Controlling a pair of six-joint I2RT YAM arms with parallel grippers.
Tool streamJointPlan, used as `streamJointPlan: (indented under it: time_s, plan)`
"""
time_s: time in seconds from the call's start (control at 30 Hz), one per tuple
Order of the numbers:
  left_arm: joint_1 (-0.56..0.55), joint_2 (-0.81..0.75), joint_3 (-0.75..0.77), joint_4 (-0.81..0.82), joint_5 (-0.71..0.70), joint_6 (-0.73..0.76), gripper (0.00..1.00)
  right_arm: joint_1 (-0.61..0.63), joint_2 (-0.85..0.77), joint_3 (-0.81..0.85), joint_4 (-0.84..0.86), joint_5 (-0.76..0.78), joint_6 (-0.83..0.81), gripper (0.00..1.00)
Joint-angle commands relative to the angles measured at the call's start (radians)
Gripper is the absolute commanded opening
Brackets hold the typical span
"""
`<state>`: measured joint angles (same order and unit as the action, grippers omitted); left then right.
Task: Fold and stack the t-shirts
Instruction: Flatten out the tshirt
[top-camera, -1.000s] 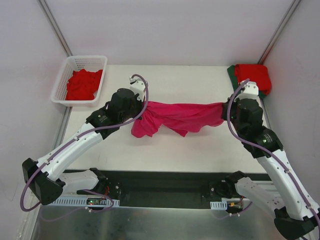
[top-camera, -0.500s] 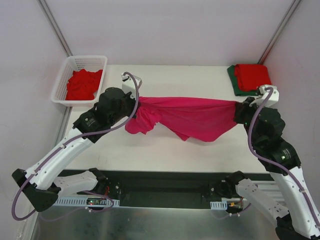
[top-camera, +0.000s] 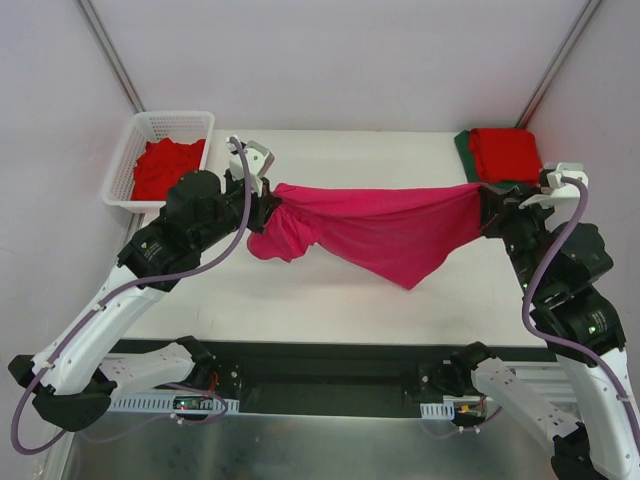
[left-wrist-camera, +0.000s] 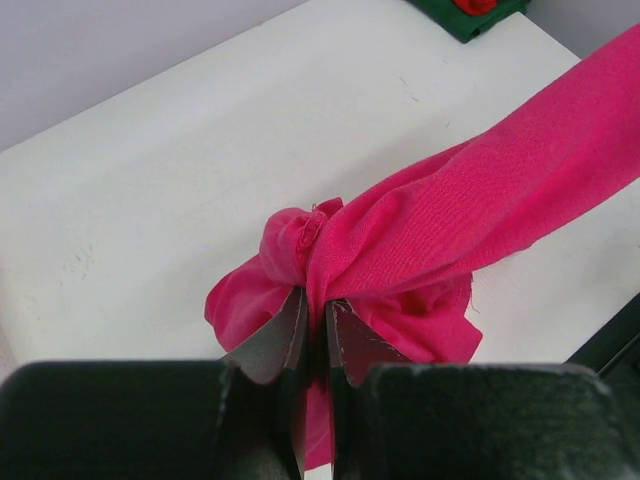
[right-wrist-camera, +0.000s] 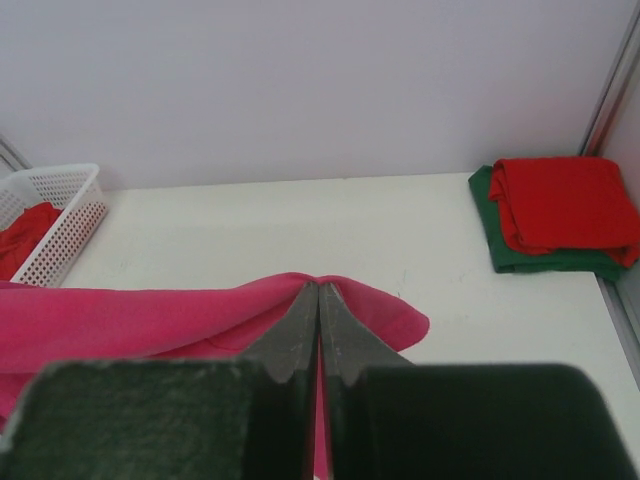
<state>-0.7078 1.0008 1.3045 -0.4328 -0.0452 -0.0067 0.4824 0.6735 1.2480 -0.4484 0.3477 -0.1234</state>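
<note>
The pink shirt (top-camera: 380, 225) hangs in the air over the middle of the worktop (top-camera: 330, 295), strung between the two arms. The left jaws are pinched shut on a bunched wad of it. The right jaws are closed tight on a thin fold at the other end.

It looks light and limp, with no stiffness of its own. The top edge is pulled into a fairly straight line, while the loose cloth below sags into a point towards the near edge. I cannot tell whether that tip brushes the worktop. Soft knit like this should not slip out of a firm pinch and nothing about it is fragile, but it will drape and crease wherever it is let slack.

To my eye the best holds are two matching corners, at the shoulders or the hem, so it spreads flat when lowered. The left end is gathered into a knot-like lump, so that side may not open out cleanly.

It is a plain, matte magenta, and I see no label from here. A folded red shirt (top-camera: 505, 152) lies on a green shirt (top-camera: 464, 150) at the far right corner. More red cloth (top-camera: 165, 168) sits in the basket (top-camera: 122, 170) at far left.
</note>
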Motion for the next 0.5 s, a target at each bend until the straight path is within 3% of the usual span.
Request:
streamJointPlan:
  time_s: [0.0,0.47]
  plan:
    - [-0.004,-0.027,0.039,0.009,0.022,0.028,0.05,0.001,0.001,0.056,0.086,-0.035,-0.041,0.01]
    - [-0.004,-0.016,0.015,0.003,-0.047,0.071,0.10,0.002,0.008,0.077,0.097,0.002,-0.088,0.01]
